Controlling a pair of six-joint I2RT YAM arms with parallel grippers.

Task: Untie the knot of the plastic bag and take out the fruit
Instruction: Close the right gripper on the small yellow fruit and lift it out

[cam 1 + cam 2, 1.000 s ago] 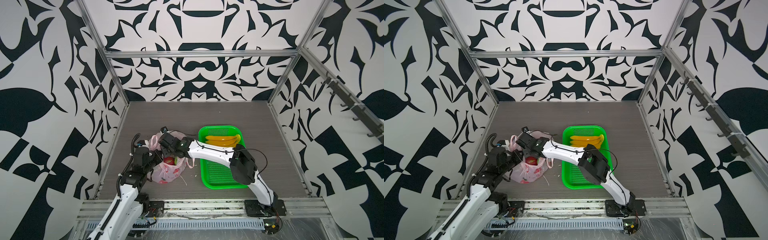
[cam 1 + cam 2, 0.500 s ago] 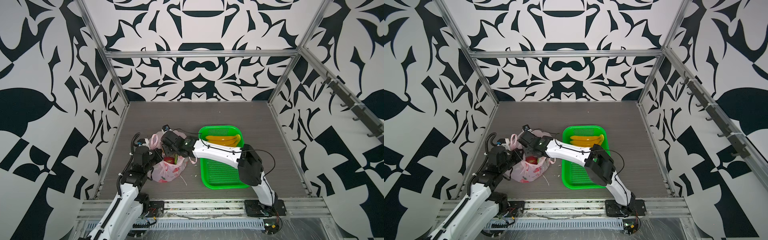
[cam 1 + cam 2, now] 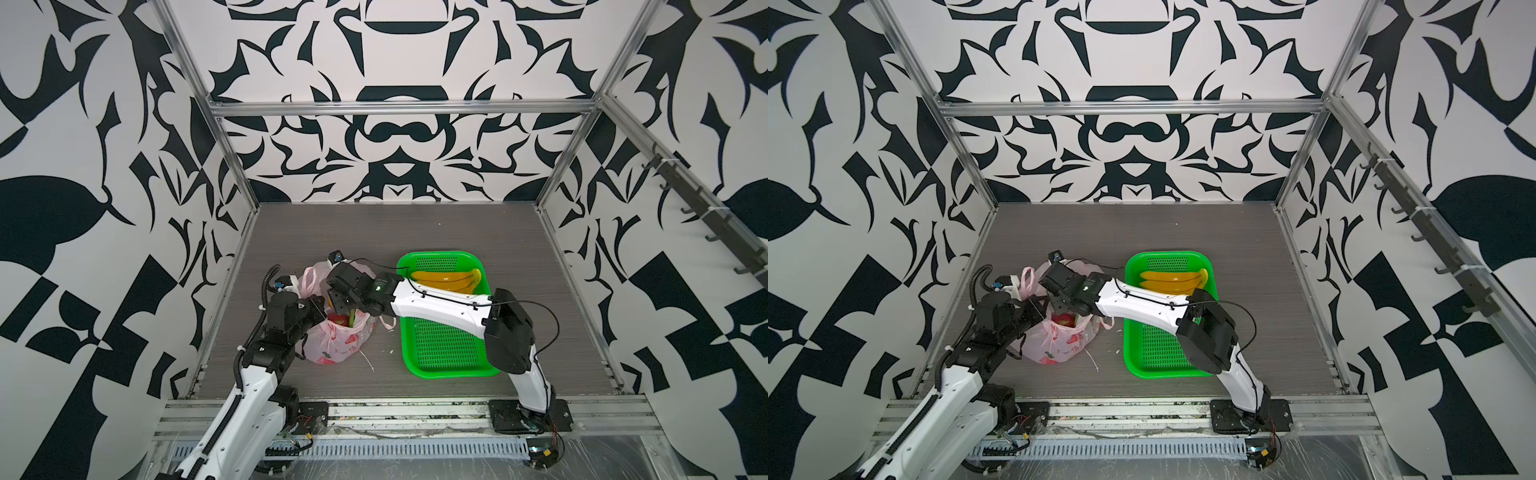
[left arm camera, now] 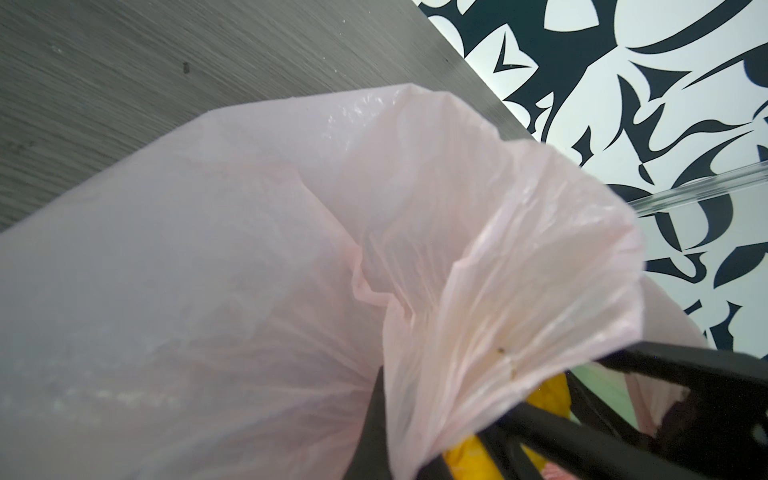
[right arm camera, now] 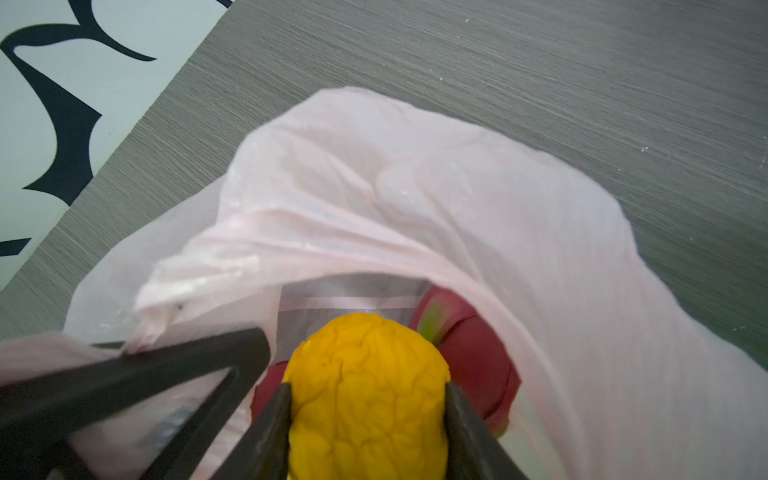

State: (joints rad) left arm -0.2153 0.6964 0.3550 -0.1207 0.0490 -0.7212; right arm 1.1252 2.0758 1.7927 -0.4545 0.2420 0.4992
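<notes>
Right claw [image 5: 368,390], arm stretched leftward, clamps the citrus [image 5: 365,357]; left claw [image 3: 321,311] pinches the plastic bag [image 5: 415,187].

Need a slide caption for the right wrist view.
Right hand gripping the bumpy orange citrus inside the open pink plastic bag, a magenta dragon fruit beside it.

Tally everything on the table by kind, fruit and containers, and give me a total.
banana bunch: 1
orange citrus: 1
dragon fruit: 1 visible, more may be hidden in the bag
plastic bag: 1
green basket: 1
Total: 5 visible
</notes>
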